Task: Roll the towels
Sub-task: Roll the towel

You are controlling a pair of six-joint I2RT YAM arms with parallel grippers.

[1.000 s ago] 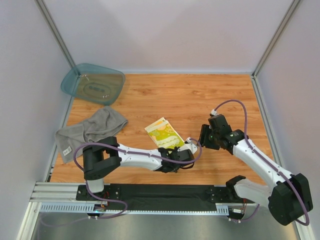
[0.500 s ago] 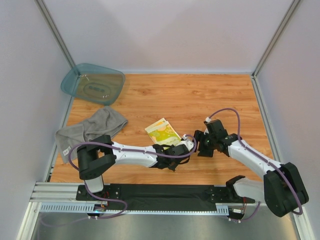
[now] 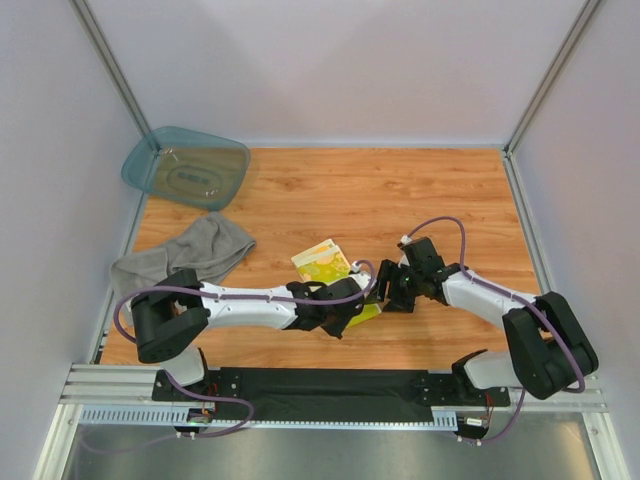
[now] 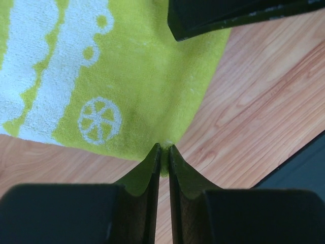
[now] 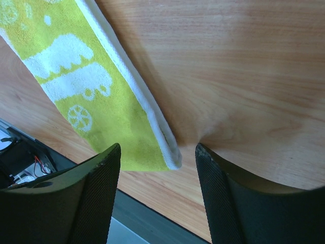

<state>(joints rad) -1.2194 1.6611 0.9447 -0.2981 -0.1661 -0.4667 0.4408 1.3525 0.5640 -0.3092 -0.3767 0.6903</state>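
The small yellow-and-white patterned cloth lies flat near the table's middle front. My left gripper is shut on the cloth's near edge; in the top view it sits at the cloth's near corner. My right gripper is open, its jaws straddling the cloth's white-hemmed corner; in the top view it is just right of the cloth. The grey terry towel lies crumpled at the left, away from both grippers.
A translucent teal tub stands at the back left corner. The black base rail runs along the table's near edge. White walls enclose the wooden table on three sides.
My right gripper has moved left and down to the cloth's right corner. My left gripper has barely moved along the cloth's near edge.
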